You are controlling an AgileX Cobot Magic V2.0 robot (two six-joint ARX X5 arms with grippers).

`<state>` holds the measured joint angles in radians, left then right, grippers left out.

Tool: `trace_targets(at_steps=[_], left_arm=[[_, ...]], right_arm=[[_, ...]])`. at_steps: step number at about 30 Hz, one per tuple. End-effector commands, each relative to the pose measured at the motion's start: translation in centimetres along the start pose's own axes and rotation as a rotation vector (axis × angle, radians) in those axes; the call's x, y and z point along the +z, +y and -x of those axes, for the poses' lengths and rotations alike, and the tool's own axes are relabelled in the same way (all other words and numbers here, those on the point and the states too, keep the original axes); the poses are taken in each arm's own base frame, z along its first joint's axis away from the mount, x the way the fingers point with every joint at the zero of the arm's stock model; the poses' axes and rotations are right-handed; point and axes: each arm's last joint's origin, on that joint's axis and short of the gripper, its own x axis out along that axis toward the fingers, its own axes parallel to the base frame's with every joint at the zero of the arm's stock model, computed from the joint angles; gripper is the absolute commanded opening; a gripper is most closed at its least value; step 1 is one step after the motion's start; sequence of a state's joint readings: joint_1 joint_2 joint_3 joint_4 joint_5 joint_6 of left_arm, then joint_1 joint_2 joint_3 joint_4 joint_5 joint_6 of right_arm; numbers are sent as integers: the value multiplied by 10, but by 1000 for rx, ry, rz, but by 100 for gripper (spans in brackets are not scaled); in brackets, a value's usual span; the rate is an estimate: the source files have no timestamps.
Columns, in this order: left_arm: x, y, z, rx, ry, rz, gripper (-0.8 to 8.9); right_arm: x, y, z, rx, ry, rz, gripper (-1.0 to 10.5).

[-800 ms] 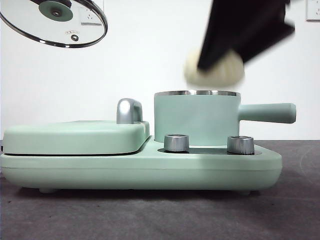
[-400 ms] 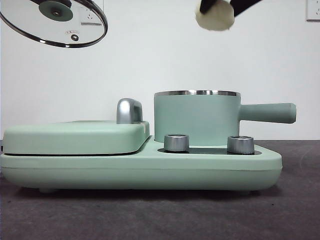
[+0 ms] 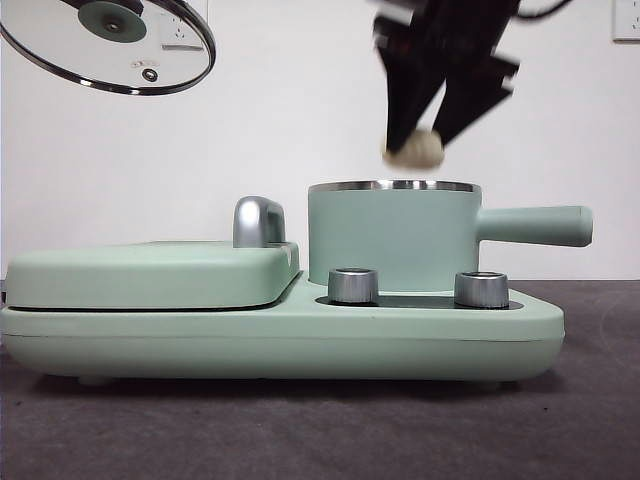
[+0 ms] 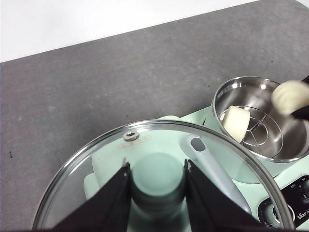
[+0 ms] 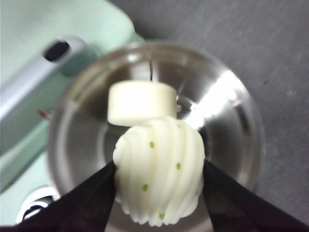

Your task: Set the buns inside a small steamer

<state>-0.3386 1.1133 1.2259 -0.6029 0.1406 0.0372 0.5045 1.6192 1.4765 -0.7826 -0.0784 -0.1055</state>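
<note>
Steamer (image 3: 392, 238) is the landmark, a mint-green pot on the right side of the cooker base (image 3: 280, 335), its straight handle (image 3: 535, 226) pointing away from the flat griddle lid (image 3: 150, 272). Right gripper (image 5: 158, 186) hangs just above the steamer's steel rim, jaws closed against both flanks of the swirled bun (image 5: 159, 176), green flecks showing. Smooth bun (image 5: 141, 102) already lies inside the steamer on the wire rack (image 4: 263, 133). Left gripper (image 4: 157, 186) is high and well off to the griddle side of the steamer, jaws clamped on the green knob (image 4: 158, 179) of the glass lid (image 3: 110, 45), which tilts in the air.
</note>
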Motion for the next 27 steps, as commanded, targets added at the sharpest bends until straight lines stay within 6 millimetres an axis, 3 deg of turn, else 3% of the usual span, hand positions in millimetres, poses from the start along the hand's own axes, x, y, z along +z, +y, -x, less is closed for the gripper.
trace_targets(at_steps=[1,11,15,17,21,23,27], left_arm=[[9,-1,2,-6,-53,-15,10],[10,-1,2,-6,-63,-16,10],[10,-1,2,-6,-63,-16,10],[10,-1,2,-6,-62,-16,10],[10,-1,2,-6,-60,-16,11],[10,-1,2,-6,-58,-16,10],[9,-1,2,-6,-56,-15,10]], right_arm=[[4,0,-18,9,29,14,261],[-1,-2,-59,17,119,9,281],[2,-1,-55,15,88,16,340],[6,0,-43,14,73,17,343],[10,5,11,38,22,-4,370],[11,11,41,125,-88,5,369],[-6,20,83,68,-299,30,355]])
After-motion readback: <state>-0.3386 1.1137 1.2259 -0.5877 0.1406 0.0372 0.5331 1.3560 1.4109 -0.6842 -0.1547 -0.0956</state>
